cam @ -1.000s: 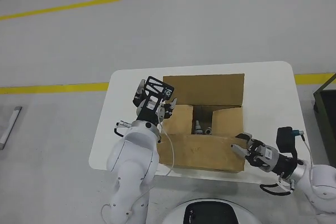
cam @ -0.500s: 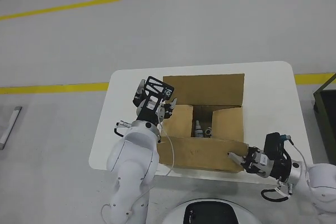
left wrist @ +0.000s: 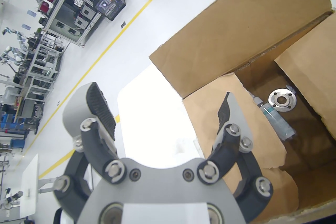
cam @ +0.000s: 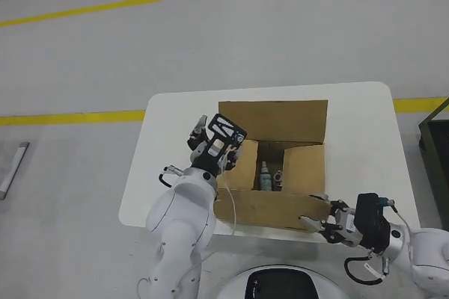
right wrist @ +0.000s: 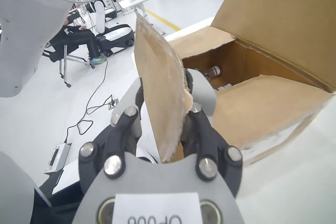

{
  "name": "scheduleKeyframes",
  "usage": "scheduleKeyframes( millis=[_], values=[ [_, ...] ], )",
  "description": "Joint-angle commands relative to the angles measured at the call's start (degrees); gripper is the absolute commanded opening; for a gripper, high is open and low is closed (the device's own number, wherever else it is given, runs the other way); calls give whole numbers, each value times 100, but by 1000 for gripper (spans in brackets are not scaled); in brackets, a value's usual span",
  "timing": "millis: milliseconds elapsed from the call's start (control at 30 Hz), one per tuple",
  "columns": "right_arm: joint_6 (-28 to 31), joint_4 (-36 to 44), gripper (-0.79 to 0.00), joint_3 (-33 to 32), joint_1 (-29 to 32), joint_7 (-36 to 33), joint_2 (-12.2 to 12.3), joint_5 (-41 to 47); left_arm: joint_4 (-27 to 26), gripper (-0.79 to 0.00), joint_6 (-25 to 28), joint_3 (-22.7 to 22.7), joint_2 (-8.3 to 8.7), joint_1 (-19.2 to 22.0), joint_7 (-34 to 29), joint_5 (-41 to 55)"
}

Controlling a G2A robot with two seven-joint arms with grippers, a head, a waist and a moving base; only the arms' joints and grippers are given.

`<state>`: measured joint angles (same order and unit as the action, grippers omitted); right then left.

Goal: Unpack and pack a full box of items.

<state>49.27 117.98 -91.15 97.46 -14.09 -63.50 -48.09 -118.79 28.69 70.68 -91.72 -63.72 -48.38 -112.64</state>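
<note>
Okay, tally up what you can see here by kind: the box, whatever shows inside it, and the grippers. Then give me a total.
Cardboard box: 1
Metal flange: 1
Clear bottle: 1
Grippers: 2 (left gripper open; right gripper partly open around the near flap)
Total: 5. More may lie hidden inside the box.

flap (cam: 262, 210) pulled nearer, L arm (cam: 207, 163) shifted boxward

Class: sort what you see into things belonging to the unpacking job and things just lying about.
Job: cardboard box, front flap, metal flange, bottle, left gripper, right gripper.
Lying about: yellow floor line, grey bar, dark rack.
</note>
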Motion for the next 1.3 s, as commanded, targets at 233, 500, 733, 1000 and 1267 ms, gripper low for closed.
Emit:
scheduleKeyframes(
  millis=[233, 500, 733, 1000, 1267],
  values=[
    [664, 123, -219, -191, 286, 160, 70, 115, -365, 0, 862, 24, 61, -106, -406, 614],
    [873, 388, -403, -285, 636, 82, 188, -14, -397, 0, 656, 138, 99, -40, -511, 728],
    [873, 343, -434, -191, 799, 50, 322, -324, -373, 0, 548, 115, 138, 5, -447, 652],
    [873, 244, -249, -86, 809, 61, 432, -567, -391, 0, 386, 83, 170, 49, -428, 676],
    [873, 276, 0, -381, 952, 765, 471, -483, -351, 0, 260, -8, 196, 171, -458, 580]
  ],
)
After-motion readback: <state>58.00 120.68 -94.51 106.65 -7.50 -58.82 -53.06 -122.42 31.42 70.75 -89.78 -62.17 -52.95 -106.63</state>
